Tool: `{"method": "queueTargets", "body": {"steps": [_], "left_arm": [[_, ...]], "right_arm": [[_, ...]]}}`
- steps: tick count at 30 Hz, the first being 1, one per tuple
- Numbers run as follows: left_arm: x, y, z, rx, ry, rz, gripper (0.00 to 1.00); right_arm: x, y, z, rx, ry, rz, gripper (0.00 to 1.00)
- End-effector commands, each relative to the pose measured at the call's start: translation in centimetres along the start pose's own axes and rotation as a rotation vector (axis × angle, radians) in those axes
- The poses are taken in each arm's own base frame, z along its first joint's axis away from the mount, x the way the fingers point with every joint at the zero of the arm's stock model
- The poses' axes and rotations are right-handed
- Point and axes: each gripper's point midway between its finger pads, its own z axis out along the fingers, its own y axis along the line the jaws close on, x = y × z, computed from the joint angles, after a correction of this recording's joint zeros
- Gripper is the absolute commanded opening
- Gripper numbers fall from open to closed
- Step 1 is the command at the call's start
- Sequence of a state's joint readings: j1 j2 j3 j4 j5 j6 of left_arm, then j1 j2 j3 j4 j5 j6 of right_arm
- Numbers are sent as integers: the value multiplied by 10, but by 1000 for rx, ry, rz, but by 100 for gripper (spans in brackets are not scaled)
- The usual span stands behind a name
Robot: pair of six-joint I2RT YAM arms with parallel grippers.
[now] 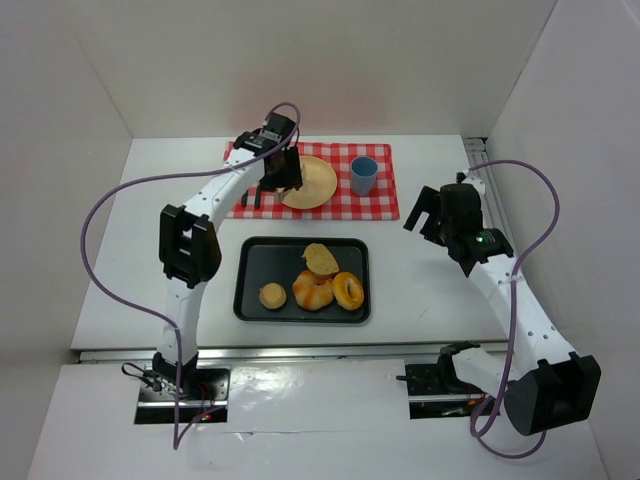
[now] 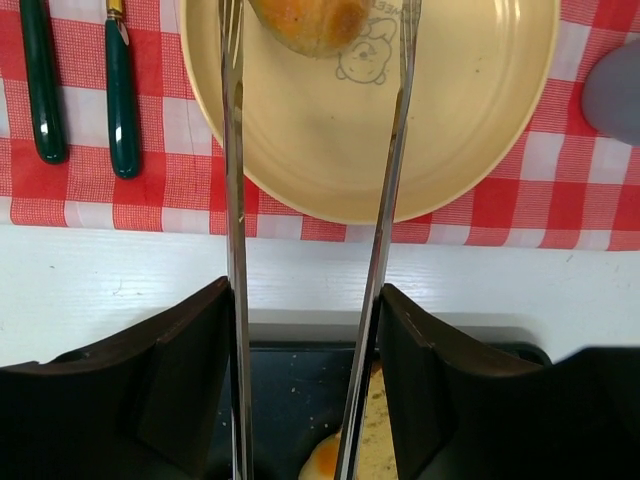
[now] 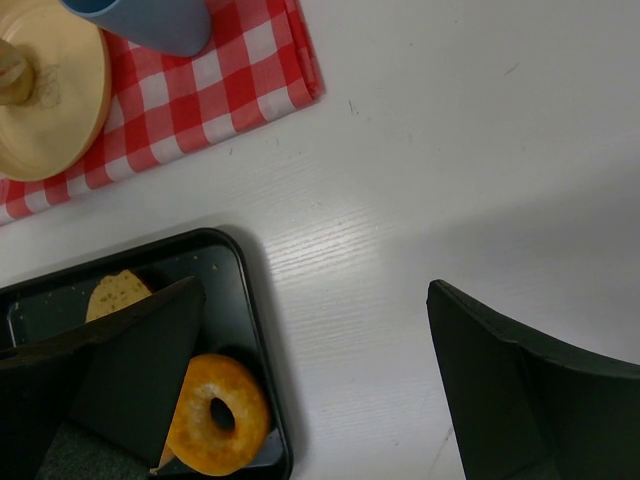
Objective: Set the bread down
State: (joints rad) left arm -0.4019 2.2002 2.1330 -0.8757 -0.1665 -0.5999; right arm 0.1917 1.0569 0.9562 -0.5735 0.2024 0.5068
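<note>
Black fingers [image 2: 150,380] of the left gripper [image 2: 305,290] press inward on a pair of thin metal tongs [image 2: 233,200], one blade lying along each inner face. The tong tips stand open around a bread roll [image 2: 310,22] on the far half of the plate [image 2: 450,130], just beside a printed cartoon bear. The roll rests on the plate. To withdraw well, I judge the arm should rise slowly so the springy blades clear the roll evenly and the round roll does not trundle toward the rim. The crust looks golden, smooth and domed. The plate is cream, glossy and shallow-rimmed, probably slippery. It sits on a red-and-white checked cloth [image 2: 90,200], soft and flat, with two green-handled utensils [image 2: 120,100] alongside and a blue cup [image 1: 363,175] near. Further out, the right gripper [image 3: 320,340] hangs with jaws wide apart, holding nothing, beside the dark tray [image 1: 250,265] holding a ring doughnut [image 3: 248,435]
</note>
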Motion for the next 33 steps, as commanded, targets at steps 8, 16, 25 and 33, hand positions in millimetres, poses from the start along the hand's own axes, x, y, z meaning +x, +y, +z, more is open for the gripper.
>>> {"method": "queueTargets", "body": {"steps": [8, 16, 25, 33], "left_arm": [[-15, -17, -123, 99, -192, 37, 68], [109, -7, -134, 143, 41, 20, 68], [182, -5, -153, 254, 174, -18, 70], [211, -19, -147, 374, 263, -98, 69]], "right_arm": [[-5, 1, -8, -8, -11, 31, 100], [-5, 4, -8, -25, -20, 43, 100], [5, 3, -4, -34, 7, 39, 100], [4, 2, -4, -24, 1, 49, 100]]}}
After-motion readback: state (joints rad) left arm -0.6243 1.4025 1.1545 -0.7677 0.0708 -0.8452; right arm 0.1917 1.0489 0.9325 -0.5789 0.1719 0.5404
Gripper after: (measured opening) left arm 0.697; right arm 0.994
